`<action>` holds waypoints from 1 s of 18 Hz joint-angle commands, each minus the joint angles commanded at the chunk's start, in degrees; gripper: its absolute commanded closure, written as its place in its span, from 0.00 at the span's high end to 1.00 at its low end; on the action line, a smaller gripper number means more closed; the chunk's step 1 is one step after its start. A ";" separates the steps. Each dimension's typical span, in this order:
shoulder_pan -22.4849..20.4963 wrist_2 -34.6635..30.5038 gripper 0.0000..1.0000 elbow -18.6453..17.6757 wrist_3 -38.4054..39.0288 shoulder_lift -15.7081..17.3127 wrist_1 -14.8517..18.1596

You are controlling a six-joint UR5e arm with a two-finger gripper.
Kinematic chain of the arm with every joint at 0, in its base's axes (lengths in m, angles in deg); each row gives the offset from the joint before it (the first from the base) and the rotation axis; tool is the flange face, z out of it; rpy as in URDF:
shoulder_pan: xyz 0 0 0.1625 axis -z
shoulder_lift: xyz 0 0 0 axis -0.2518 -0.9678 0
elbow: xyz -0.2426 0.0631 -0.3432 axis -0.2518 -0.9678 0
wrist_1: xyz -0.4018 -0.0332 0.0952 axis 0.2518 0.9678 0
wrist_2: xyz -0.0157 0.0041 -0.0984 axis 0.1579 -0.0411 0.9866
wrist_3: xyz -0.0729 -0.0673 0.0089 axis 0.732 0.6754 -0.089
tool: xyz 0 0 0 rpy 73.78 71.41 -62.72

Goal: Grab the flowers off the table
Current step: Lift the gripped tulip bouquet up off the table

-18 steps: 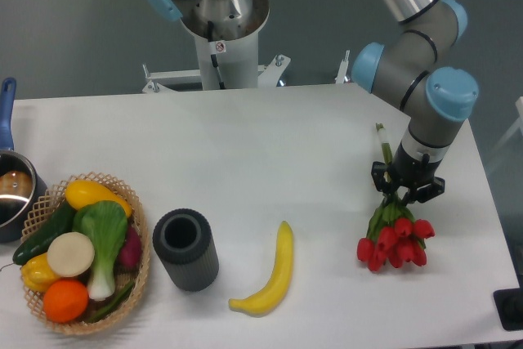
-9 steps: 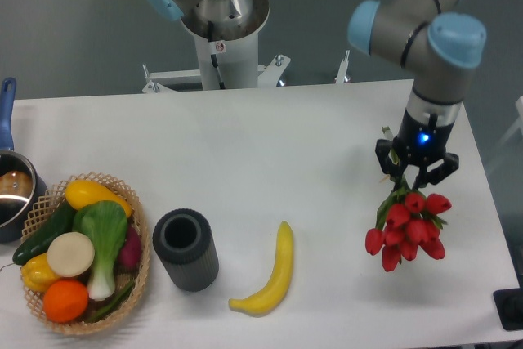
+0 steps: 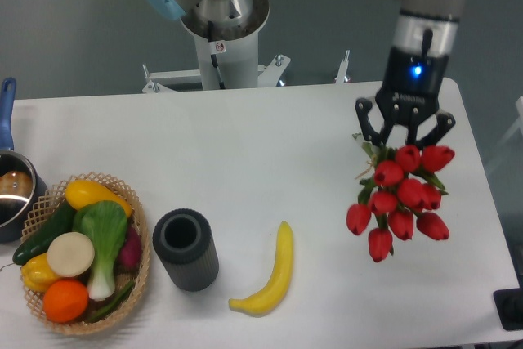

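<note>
Since half a second ago, gripper and flowers have risen together; we now see the blooms larger and higher in the frame, hanging clear of the table near its right edge. We note the fingers closed on the stems just above the red heads. The stems and the tie band are partly hidden behind the gripper body, so the exact grip point is hard to make out; some stems and the tie's loose ends show at the left of the fingers. The arm's upper links are cut off by the top of the frame. On the table, the banana lies well left of the bunch, the dark cylinder beside it, the vegetable basket at far left. A pot is cropped by the left edge.
</note>
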 joint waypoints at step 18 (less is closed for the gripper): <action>1.59 16.63 0.37 0.97 1.14 -0.62 -0.35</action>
